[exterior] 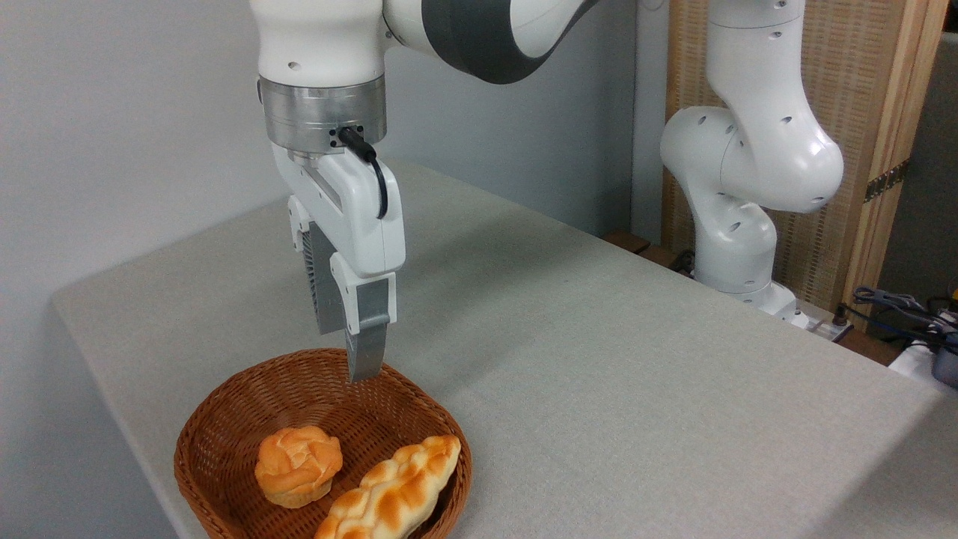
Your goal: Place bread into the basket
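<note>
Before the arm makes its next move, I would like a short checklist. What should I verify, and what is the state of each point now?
1. The bread is inside the basket: ok, it lies in the right part, its far end leaning on the rim.
2. The gripper holds nothing: ok, nothing is between the fingers.
3. Gripper is clear of the loaf and the round bun: ok, it hangs above the basket's far side, apart from both.
4. Jaw opening: cannot tell, the fingers overlap from this side view.
5. Whole loaf is in view: not ok, its near end is cut off by the picture edge.
</note>
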`<state>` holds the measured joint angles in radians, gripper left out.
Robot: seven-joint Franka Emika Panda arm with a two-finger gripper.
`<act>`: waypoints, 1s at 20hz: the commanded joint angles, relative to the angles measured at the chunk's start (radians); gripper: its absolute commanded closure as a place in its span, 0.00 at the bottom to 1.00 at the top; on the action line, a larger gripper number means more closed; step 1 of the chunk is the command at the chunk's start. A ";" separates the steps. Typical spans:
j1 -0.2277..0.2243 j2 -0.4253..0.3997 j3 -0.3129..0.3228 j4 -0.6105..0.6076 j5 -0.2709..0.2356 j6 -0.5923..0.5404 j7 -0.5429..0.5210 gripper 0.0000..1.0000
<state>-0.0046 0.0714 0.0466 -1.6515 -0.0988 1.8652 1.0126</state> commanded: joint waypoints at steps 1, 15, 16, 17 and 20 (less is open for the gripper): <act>0.002 0.007 0.004 0.019 -0.045 -0.001 -0.014 0.00; 0.003 -0.099 0.007 0.052 0.008 -0.218 -0.207 0.00; 0.003 -0.108 0.007 0.038 0.010 -0.230 -0.204 0.00; 0.002 -0.116 -0.001 0.027 0.008 -0.242 -0.209 0.00; 0.003 -0.114 -0.060 0.019 0.010 -0.264 -0.219 0.00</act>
<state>-0.0005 -0.0243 0.0353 -1.5994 -0.1038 1.6259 0.8203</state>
